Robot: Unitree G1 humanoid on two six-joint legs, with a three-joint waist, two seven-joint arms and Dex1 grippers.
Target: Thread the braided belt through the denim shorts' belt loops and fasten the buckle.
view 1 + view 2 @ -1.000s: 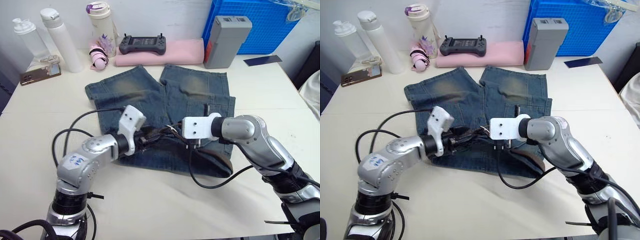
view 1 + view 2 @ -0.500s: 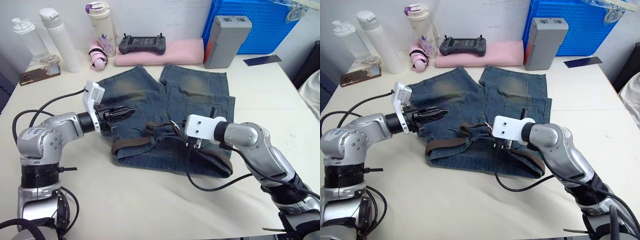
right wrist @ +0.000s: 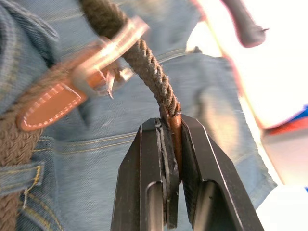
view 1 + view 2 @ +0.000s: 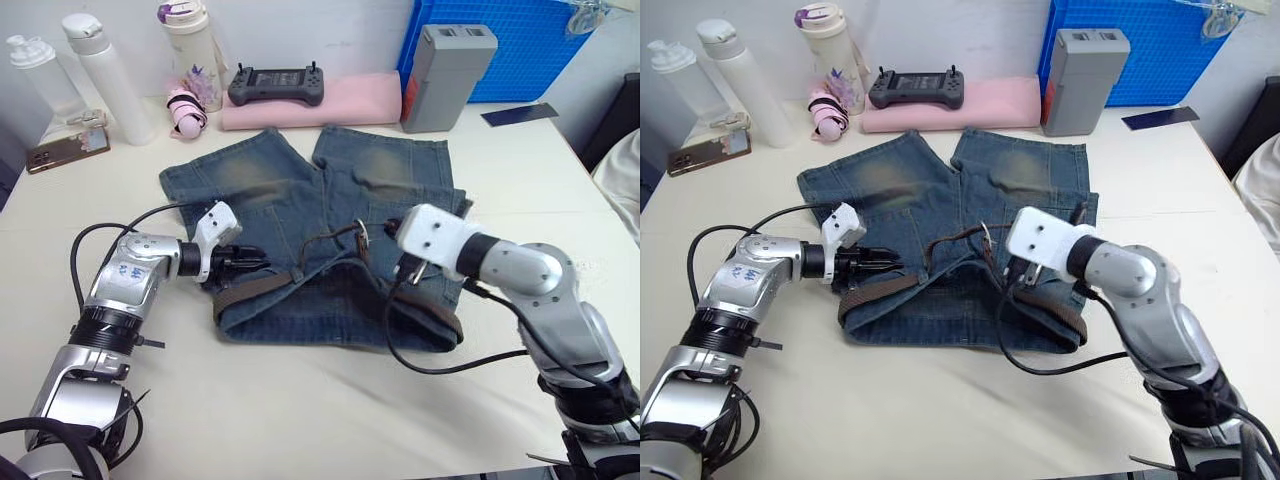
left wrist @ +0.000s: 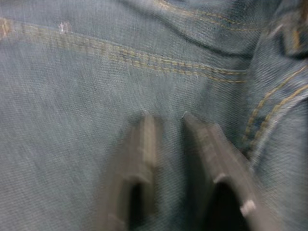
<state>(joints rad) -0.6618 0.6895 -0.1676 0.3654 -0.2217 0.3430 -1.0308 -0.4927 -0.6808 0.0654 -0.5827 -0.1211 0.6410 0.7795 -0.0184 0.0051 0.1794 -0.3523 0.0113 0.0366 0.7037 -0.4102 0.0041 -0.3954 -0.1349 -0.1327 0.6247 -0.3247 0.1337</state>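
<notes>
The denim shorts [image 4: 300,180] lie flat on the table, waistband toward me. The braided belt [image 4: 265,290] runs along the waistband, and a belt loop [image 3: 19,175] crosses it. Its free part arches up at the middle, with the silver buckle [image 4: 360,238] raised above the denim. My right gripper [image 4: 400,268] is just right of the buckle, shut on the belt's brown leather tip [image 3: 174,126]. At the waistband's left end my left gripper [image 4: 255,263] points at the belt. Its fingers [image 5: 144,144] stand a narrow gap apart over bare denim.
Along the back stand two white bottles [image 4: 100,70], a tumbler [image 4: 185,50], a controller [image 4: 275,83] on a pink rolled cloth [image 4: 350,98], a grey box [image 4: 445,62] and a blue crate [image 4: 520,40]. A phone [image 4: 60,150] lies far left. A black cable [image 4: 420,355] loops over the near waistband.
The camera has shifted a little. My left gripper swung out to the left, then came down to the waistband's left end. My right gripper drew the belt tip slightly to the right.
</notes>
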